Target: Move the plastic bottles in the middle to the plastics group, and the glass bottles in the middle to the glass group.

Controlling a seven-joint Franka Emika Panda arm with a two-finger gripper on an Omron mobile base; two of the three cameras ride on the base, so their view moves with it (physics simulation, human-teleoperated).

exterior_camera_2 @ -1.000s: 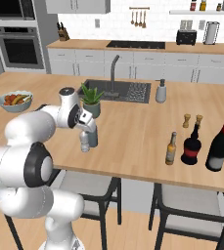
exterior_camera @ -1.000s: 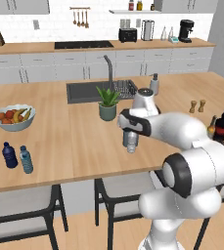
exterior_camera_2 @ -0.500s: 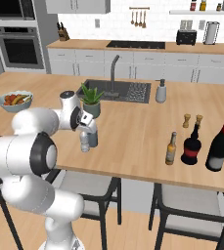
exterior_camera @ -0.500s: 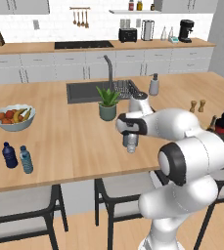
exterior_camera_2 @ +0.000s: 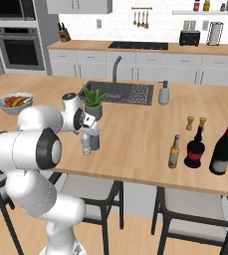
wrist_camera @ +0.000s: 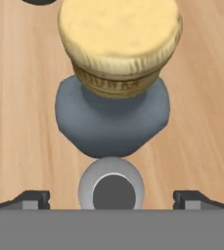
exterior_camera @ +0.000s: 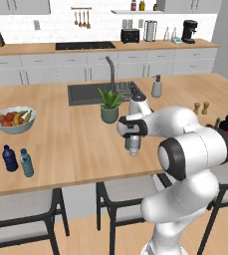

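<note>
My gripper (wrist_camera: 111, 197) is open and points straight down over the small clear plastic bottle (wrist_camera: 112, 189). Its dark grey cap lies between the two fingertips (wrist_camera: 31, 198), apart from both. Just beyond stands the wider greyish glass bottle (wrist_camera: 112, 117) with its tan stopper. From the base views the gripper (exterior_camera: 132, 135) (exterior_camera_2: 88, 132) hovers over this pair, the plastic bottle (exterior_camera_2: 86, 147) next to the glass bottle (exterior_camera_2: 94, 141). The two blue plastics-group bottles (exterior_camera: 17, 161) stand at the counter's left. The slim amber bottle (exterior_camera_2: 174, 151) stands beside the dark glass-group bottles (exterior_camera_2: 222, 149) on the right.
A potted plant (exterior_camera: 109, 105) stands just behind the gripper, with the sink (exterior_camera: 98, 92) and faucet beyond it. A fruit bowl (exterior_camera: 14, 119) sits at the far left. Wooden shakers (exterior_camera_2: 195, 122) stand behind the dark bottles. Stools line the counter's near edge.
The hand has sunk slightly over the two middle bottles and the arm's elbow has shifted. The jaws stay open and the bottles have not moved.
</note>
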